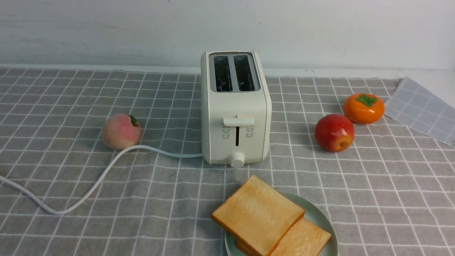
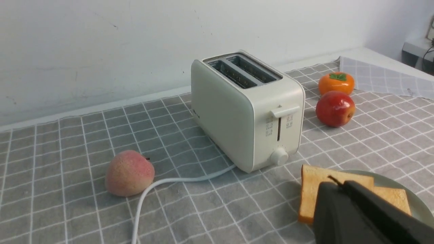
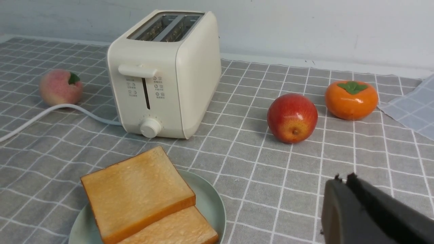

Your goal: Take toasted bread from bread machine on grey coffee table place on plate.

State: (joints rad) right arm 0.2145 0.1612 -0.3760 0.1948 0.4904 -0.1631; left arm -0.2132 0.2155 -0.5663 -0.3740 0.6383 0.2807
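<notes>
I saw both toast [image 1: 257, 215] slices stacked on the plate [image 1: 320, 217], just in front of the toaster [image 1: 234, 106], whose slots were empty. Both claws were clenched on nothing. I judged the left claw [image 2: 335, 181] nearer the toast, with the right claw [image 3: 342, 179] apart from the plate.

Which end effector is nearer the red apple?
Right, most likely. The right end effector hangs over bare grey cloth on the red apple's side of the plate; the left end effector overlaps the toast in its wrist view, farther across.
</notes>
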